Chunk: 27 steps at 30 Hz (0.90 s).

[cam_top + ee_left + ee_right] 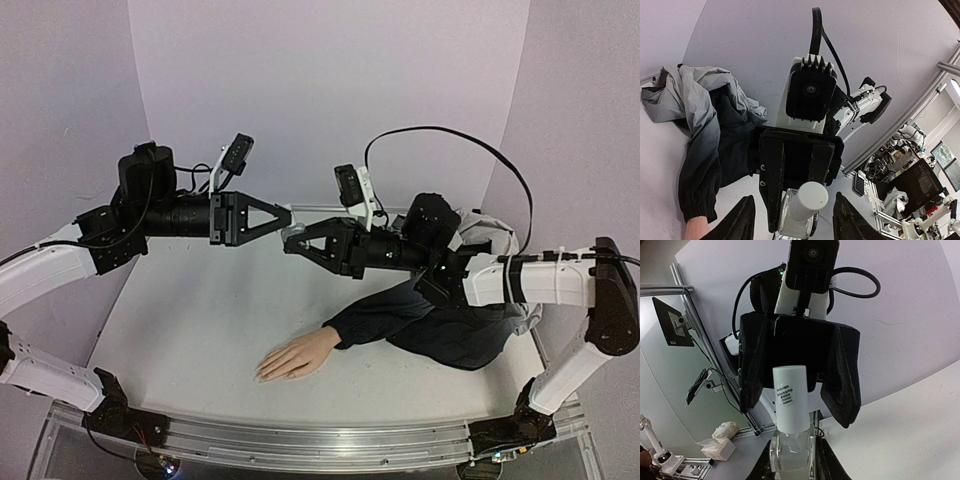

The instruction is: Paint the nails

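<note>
A peach mannequin hand (297, 354) lies palm down on the white table, its dark navy sleeve (400, 315) running right. Its nails (263, 373) are too small to make out. My right gripper (292, 241) is shut on a small clear glass bottle (790, 456) with a white cap (791, 397), held high above the table. My left gripper (287, 218) faces it, open, its fingers (751, 365) either side of the cap without touching. In the left wrist view the cap (807, 200) sits between my open left fingers (742, 222).
A grey jacket (490, 235) is bunched at the back right beside the sleeve; it also shows in the left wrist view (685, 95). Purple walls enclose the table (200, 330). A metal rail (300, 435) runs along the near edge.
</note>
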Each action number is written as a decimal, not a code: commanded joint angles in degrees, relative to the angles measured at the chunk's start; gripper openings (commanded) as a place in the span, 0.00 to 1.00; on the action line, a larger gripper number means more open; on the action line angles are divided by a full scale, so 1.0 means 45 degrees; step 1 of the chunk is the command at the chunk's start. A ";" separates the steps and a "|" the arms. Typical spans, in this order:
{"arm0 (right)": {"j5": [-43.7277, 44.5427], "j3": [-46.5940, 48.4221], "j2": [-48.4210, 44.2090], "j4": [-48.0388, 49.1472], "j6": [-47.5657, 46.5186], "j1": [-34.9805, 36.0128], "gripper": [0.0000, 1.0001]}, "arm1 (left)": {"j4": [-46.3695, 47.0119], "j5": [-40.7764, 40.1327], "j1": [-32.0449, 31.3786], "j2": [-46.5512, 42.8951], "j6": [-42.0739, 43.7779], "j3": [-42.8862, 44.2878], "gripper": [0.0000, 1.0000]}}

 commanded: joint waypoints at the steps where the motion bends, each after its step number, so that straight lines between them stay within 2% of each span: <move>1: -0.0516 0.0563 0.0167 0.1444 0.0183 0.0012 0.00 | 0.0792 0.0222 0.0016 0.0325 0.0091 0.0240 0.52; 11: -0.0283 0.0684 0.0294 0.1173 -0.0107 0.0010 0.00 | 0.0792 -0.0002 0.0016 0.0594 0.0316 0.0453 0.32; 14: 0.0094 0.0761 0.0249 0.0563 -0.0511 0.0002 0.00 | 0.0785 -0.0081 0.0016 0.0582 0.0325 0.0411 0.22; 17: 0.1064 0.0957 0.0046 -0.0870 -0.1434 0.0012 0.00 | 0.0773 -0.0376 0.0005 0.0561 0.0373 0.0331 0.13; 20: 0.3138 0.1113 -0.0235 -0.2600 -0.2532 0.0049 0.00 | 0.0661 -0.1087 0.0016 0.0532 0.0322 0.0150 0.01; 21: 0.4529 0.1145 -0.0385 -0.3261 -0.2962 0.0205 0.00 | 0.0558 -0.1775 0.0016 0.0531 0.0233 0.0080 0.00; 22: 0.7447 0.1198 -0.0528 -0.4090 -0.3630 0.0764 0.00 | 0.0397 -0.2498 0.0016 0.0541 0.0039 -0.0024 0.00; 25: 1.9134 0.1815 0.0330 -0.5372 -0.5688 0.3005 0.00 | -0.0708 -0.4509 -0.0003 0.0931 -0.0805 -0.0080 0.00; 27: 2.3201 0.2560 0.1427 -0.5526 -0.6683 0.3516 0.00 | -0.1486 -0.4940 -0.0031 0.1475 -0.1032 0.0255 0.00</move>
